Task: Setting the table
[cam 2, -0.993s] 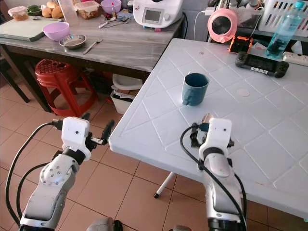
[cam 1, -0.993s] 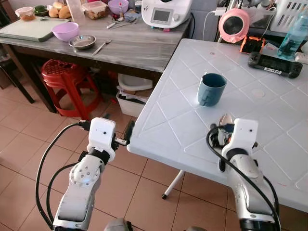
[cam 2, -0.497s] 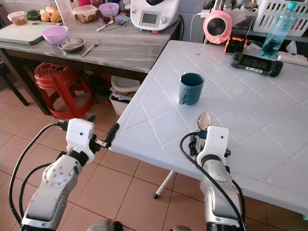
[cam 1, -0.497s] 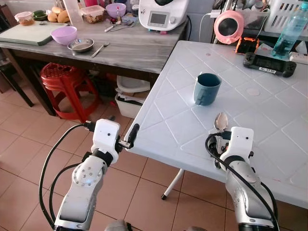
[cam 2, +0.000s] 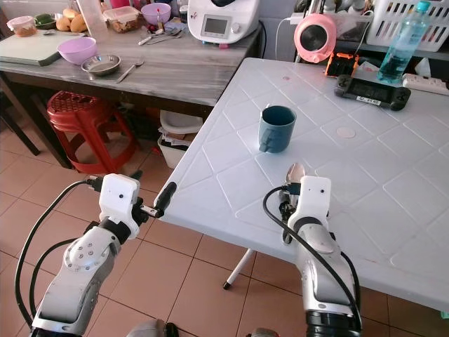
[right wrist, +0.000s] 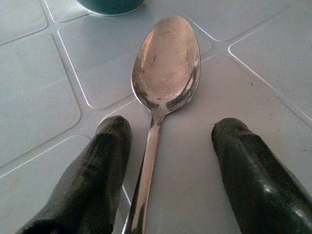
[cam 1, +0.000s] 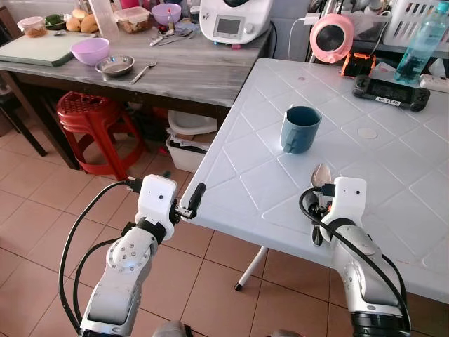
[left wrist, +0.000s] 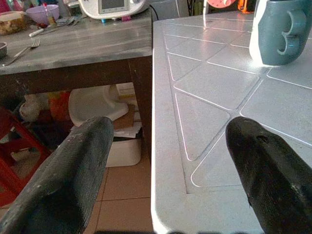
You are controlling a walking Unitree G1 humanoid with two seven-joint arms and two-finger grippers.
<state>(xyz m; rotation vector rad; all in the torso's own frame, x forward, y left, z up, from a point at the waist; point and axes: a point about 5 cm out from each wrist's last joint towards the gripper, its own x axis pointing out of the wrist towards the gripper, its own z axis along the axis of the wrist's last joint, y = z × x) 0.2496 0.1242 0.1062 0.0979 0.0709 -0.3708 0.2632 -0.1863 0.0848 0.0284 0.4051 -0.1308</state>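
A metal spoon [right wrist: 165, 63] lies flat on the white plastic table [cam 1: 238, 175], bowl pointing away from me toward the blue mug [cam 1: 302, 128]. My right gripper [right wrist: 171, 130] is open and rests low on the table. Its two fingers stand on either side of the spoon's handle without touching it. In the head views the spoon bowl [cam 1: 321, 174] shows just ahead of the right wrist. My left gripper [cam 1: 192, 201] is open at the table's near left corner, one finger over the floor and one over the tabletop [left wrist: 214, 97].
A wooden counter [cam 1: 189, 70] stands at the back left with a purple bowl [cam 1: 92, 50], a steel bowl [cam 1: 116, 66] and a fork. A red stool [cam 1: 91, 112] sits beneath it. A controller [cam 1: 387, 89] and a water bottle [cam 1: 421, 43] occupy the table's far side.
My right gripper has come down a little over the spoon, so the whole bowl shows ahead of it on the table. The left arm has stayed at the table corner.
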